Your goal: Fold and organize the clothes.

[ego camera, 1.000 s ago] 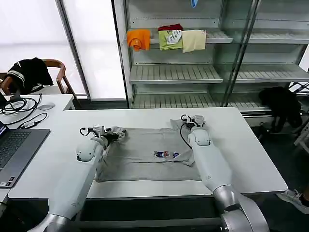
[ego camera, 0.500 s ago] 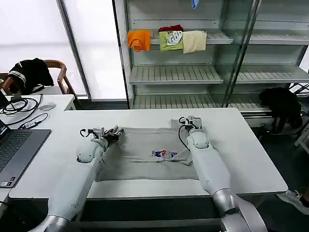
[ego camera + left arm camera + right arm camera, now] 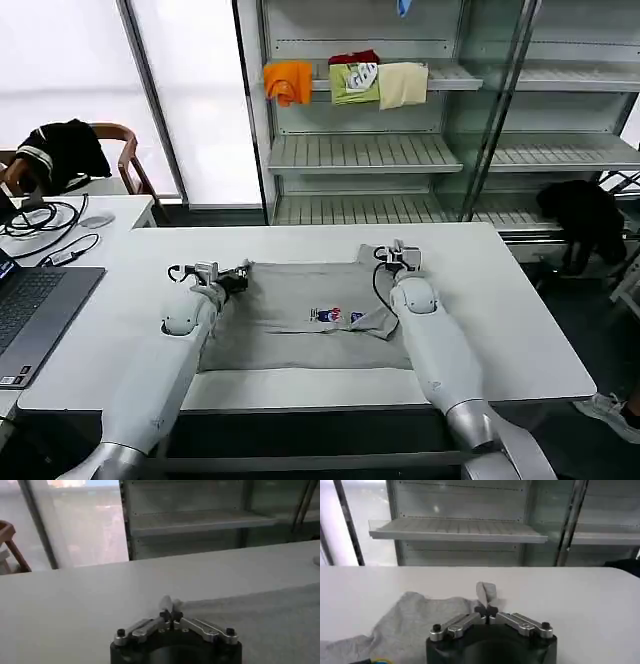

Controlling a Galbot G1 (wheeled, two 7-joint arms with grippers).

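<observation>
A light grey shirt [image 3: 300, 325] with a small multicoloured chest print [image 3: 338, 316] lies spread on the white table [image 3: 520, 330]. My left gripper [image 3: 238, 273] is shut on the shirt's far left corner; in the left wrist view its fingers [image 3: 170, 611] pinch a tuft of grey fabric [image 3: 260, 625]. My right gripper [image 3: 397, 252] is shut on the far right corner, and a pinched fold of cloth [image 3: 486, 592] stands up between its closed tips [image 3: 487, 611]. The shirt's right side is drawn up into a crease near the print.
A laptop [image 3: 30, 310], cables and a mouse [image 3: 95, 220] lie at the table's left. Behind stands a metal shelf unit [image 3: 400, 150] holding orange, green and cream folded garments [image 3: 345, 80]. A chair with a black garment [image 3: 60, 150] is at the far left.
Both grippers have stayed almost in place. The chest print has slid slightly away.
</observation>
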